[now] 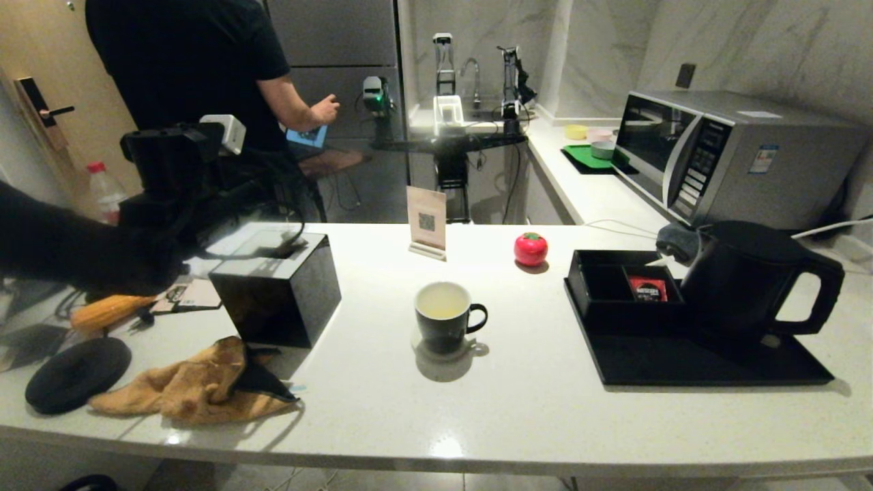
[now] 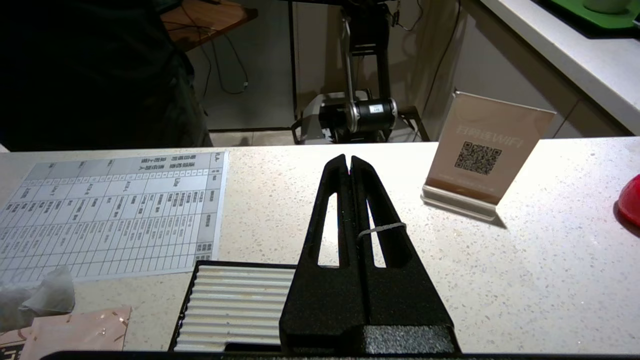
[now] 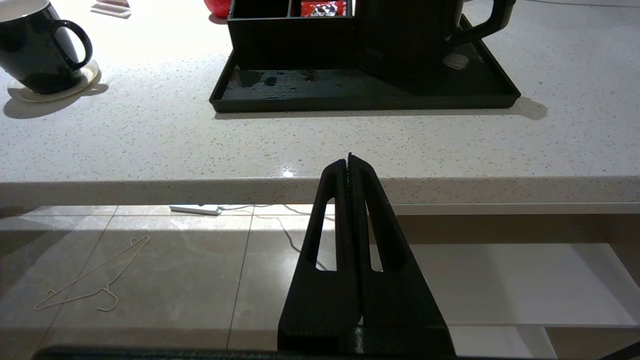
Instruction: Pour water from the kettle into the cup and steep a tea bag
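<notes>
The black cup [image 1: 443, 317] stands on a coaster at mid-counter and holds pale yellowish water [image 1: 442, 302]; I see no tea bag in it. The black kettle [image 1: 743, 279] sits upright on the black tray [image 1: 709, 365] at the right, its handle pointing right. A small pale soft bag, apparently the tea bag [image 2: 47, 295], lies on the counter beside a printed sheet. My left gripper [image 2: 348, 159] is shut and empty, hovering over the counter's left part above the black tissue box. My right gripper [image 3: 349, 157] is shut and empty, just in front of the counter's front edge, facing the tray [image 3: 365, 97] and cup [image 3: 37, 47].
The black cube tissue box [image 1: 276, 290], a brown cloth [image 1: 191, 385], a round black pad [image 1: 77, 374] and a corn cob [image 1: 109, 310] crowd the left. A QR sign [image 1: 427, 221] and red tomato-shaped thing [image 1: 530, 248] stand behind the cup. A red sachet [image 1: 646, 289] lies in the tray's box. A person [image 1: 198, 68] stands behind.
</notes>
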